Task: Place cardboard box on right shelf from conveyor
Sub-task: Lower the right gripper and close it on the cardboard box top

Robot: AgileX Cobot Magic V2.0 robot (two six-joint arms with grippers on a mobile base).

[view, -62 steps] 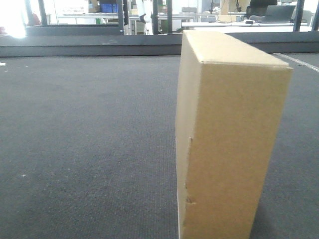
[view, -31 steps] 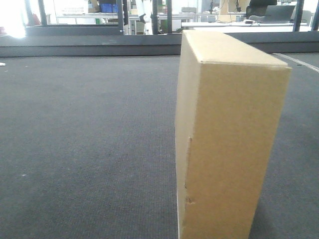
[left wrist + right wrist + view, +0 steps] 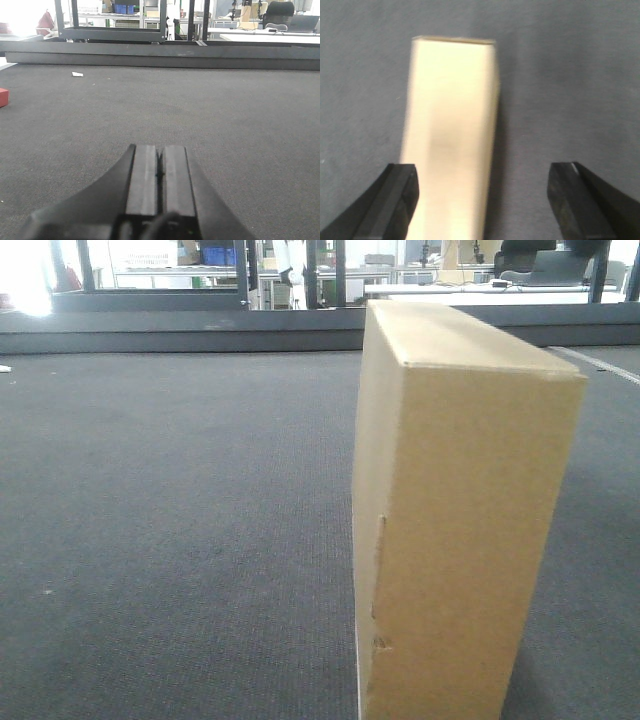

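The tan cardboard box (image 3: 460, 520) stands upright on its narrow side on the dark grey conveyor (image 3: 180, 520), with a small slit and dent on its left face. The right wrist view looks down on the box's (image 3: 450, 110) narrow top. My right gripper (image 3: 482, 175) is open above it, its left finger beside the box's left edge and its right finger well off to the right. My left gripper (image 3: 160, 147) is shut with nothing in it, low over bare belt (image 3: 225, 110). The right shelf is out of view.
A dark raised rim (image 3: 180, 335) closes the belt's far side. A red object (image 3: 2, 96) and a white scrap (image 3: 77, 74) lie at the belt's left. A dark metal frame (image 3: 112, 34) and desks stand beyond the rim.
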